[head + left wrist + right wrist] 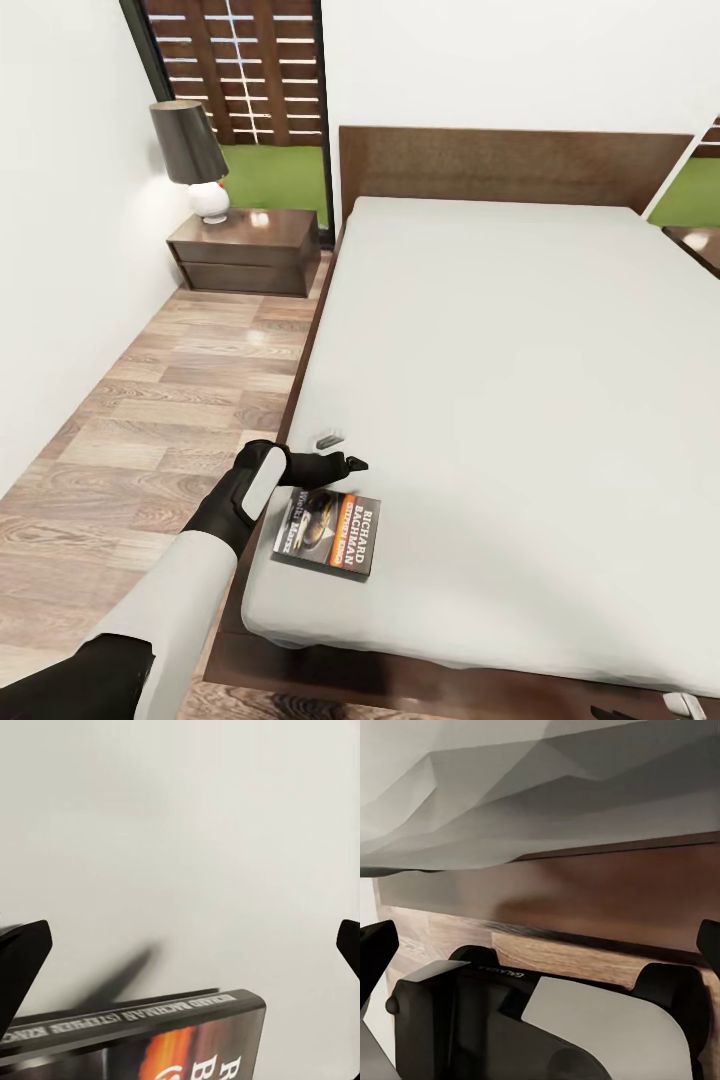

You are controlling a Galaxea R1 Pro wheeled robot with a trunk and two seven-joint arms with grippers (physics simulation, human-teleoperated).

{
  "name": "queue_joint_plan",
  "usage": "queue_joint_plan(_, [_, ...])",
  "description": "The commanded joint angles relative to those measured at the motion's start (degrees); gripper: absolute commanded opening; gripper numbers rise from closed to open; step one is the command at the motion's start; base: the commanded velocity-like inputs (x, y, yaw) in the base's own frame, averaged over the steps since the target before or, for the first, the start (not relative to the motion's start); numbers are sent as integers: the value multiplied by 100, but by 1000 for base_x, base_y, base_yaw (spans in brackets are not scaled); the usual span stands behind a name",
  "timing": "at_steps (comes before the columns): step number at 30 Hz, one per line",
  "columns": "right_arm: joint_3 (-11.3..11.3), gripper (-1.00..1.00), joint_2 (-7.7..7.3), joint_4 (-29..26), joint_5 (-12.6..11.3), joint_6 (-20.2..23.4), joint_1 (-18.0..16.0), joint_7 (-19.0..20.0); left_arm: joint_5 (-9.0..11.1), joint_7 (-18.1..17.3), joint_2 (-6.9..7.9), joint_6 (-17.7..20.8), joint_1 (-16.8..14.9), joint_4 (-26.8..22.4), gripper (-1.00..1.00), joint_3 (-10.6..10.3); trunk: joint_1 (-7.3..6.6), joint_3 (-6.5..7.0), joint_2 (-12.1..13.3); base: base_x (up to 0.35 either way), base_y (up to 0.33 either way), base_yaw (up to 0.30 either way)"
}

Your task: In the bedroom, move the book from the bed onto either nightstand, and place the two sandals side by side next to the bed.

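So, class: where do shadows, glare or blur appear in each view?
Head view: glare on the nightstand top and floor. Left wrist view: the left gripper casts a diagonal shadow on the bed behind the close book. Right wrist view: shaded cover folds.

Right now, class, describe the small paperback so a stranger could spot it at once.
Start at the large dark-wood bed with the light grey mattress. Go to its near corner, beside the robot's black left gripper. There lies the thin dark paperback book, flat, with an orange band and white lettering, unlike the plain cover around it.

Bed [520,330], grey mattress cover, dark wood frame; book [327,532] lay flat near its foot corner.
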Motion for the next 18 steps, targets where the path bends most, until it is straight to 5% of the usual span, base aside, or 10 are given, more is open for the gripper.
queue_joint_plan(1, [24, 100, -1, 2, -44, -21, -6, 11, -76, -30, -1, 19, 0, 4, 100, -1, 0, -4, -1, 0, 0, 0])
queue_joint_plan(10, [23, 100, -1, 1, -44, -21, -6, 11, -73, -30, 1, 15, 0, 4, 100, 5, 0, -4, -1, -2, 0, 0])
queue_joint_plan(18, [22, 100, -1, 0, -44, -21, -6, 11, -72, -30, 1, 20, 0, 4, 100, 6, 0, -4, -1, -157, 0, 0])
